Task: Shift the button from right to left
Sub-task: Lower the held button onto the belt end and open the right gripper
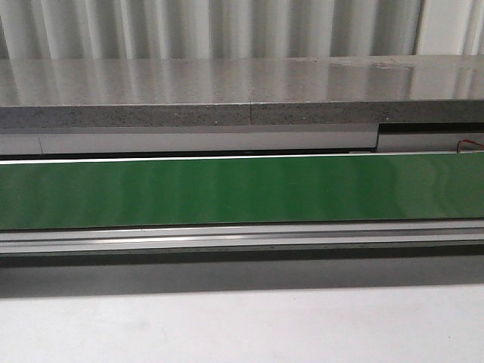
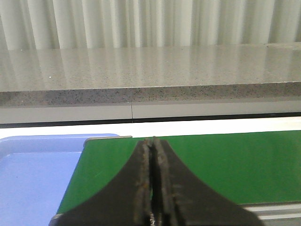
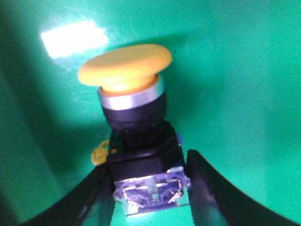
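The button shows only in the right wrist view: a round yellow-orange cap, a silver ring, a black collar and a translucent blue-grey rear body. It is over a green surface. My right gripper has its two black fingers pressed against both sides of the rear body, shut on it. My left gripper is shut and empty above the left end of the green belt. The front view shows neither gripper and no button.
A long green conveyor belt runs across the front view, with a metal rail before it and a grey stone ledge behind. A blue tray lies just beyond the belt's left end.
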`<move>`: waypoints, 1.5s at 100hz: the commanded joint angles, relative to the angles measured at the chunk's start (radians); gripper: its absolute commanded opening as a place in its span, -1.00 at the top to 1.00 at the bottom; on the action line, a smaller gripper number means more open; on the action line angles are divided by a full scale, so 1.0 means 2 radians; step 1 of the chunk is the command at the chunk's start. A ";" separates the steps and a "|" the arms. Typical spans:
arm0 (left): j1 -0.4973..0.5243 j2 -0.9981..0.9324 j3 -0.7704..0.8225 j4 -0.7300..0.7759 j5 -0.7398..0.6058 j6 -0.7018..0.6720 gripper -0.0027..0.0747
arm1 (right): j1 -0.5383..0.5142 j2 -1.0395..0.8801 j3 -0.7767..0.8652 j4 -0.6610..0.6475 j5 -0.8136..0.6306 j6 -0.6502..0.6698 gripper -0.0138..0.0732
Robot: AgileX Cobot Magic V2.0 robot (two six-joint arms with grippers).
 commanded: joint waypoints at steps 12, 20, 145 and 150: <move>0.002 -0.016 0.019 -0.001 -0.038 -0.004 0.98 | 0.000 -0.094 -0.015 0.037 0.016 -0.006 0.30; 0.002 -0.016 0.019 -0.001 -0.038 -0.004 0.98 | 0.005 -0.120 -0.015 0.053 0.029 -0.006 0.30; 0.002 -0.016 0.019 -0.001 -0.038 -0.004 0.98 | 0.140 -0.122 -0.014 0.075 0.066 0.040 -0.51; 0.002 -0.016 0.019 -0.001 -0.038 -0.004 0.98 | 0.147 -0.132 -0.014 0.077 0.066 0.027 -0.51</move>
